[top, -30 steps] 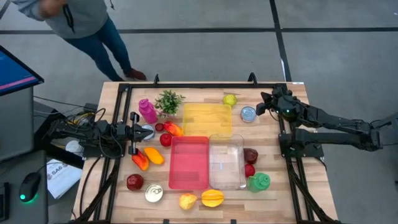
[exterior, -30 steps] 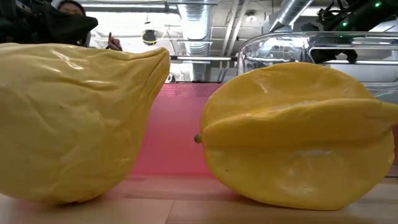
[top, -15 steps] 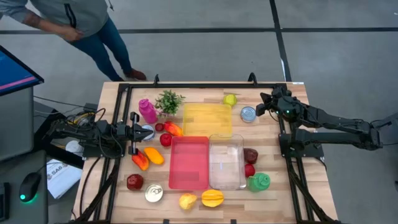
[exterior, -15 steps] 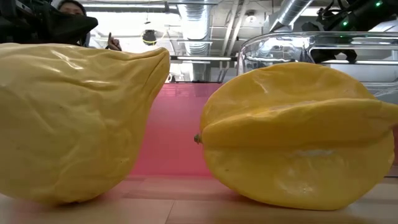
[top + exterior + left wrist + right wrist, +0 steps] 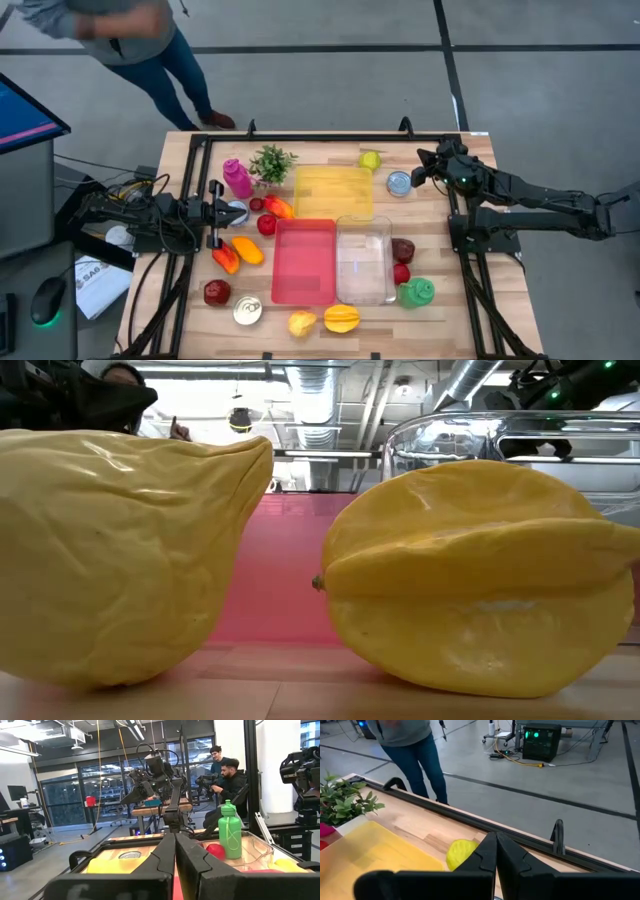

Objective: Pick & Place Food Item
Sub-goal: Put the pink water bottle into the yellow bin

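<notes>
Starfruit [image 5: 342, 319] lies beside yellow pear [image 5: 301, 323], before red tray [image 5: 305, 262].

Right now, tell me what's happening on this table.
Nothing is being handled. The left gripper sits shut at the table's left edge and the right gripper sits shut near the far right corner; neither holds anything. Toy food is spread around a yellow tray, a red tray and a clear bin, all three apparently empty. A person stands beyond the table's far left corner.
</notes>
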### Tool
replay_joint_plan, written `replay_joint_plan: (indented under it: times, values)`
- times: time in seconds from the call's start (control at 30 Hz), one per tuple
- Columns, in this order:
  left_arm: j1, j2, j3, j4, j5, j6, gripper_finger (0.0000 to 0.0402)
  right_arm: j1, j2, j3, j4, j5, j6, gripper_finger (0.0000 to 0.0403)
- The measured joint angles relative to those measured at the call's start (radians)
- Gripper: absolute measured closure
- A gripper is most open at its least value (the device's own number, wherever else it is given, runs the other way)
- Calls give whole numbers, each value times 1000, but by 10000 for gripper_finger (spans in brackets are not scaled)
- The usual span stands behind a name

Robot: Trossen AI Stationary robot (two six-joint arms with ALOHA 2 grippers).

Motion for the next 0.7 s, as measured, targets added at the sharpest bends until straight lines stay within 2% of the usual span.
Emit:
replay_joint_plan:
  times: [0.2, 0.5, 0.7]
  values:
    - [0, 0, 0, 3, -14, 28, 399, 0, 0, 0, 0, 2, -3, 403]
    - [0, 0, 0, 84, -259, 57, 399, 0, 0, 0, 0, 3, -3, 403]
    - [0, 0, 0, 91, -348, 57, 399, 0, 0, 0, 0, 3, -3, 403]
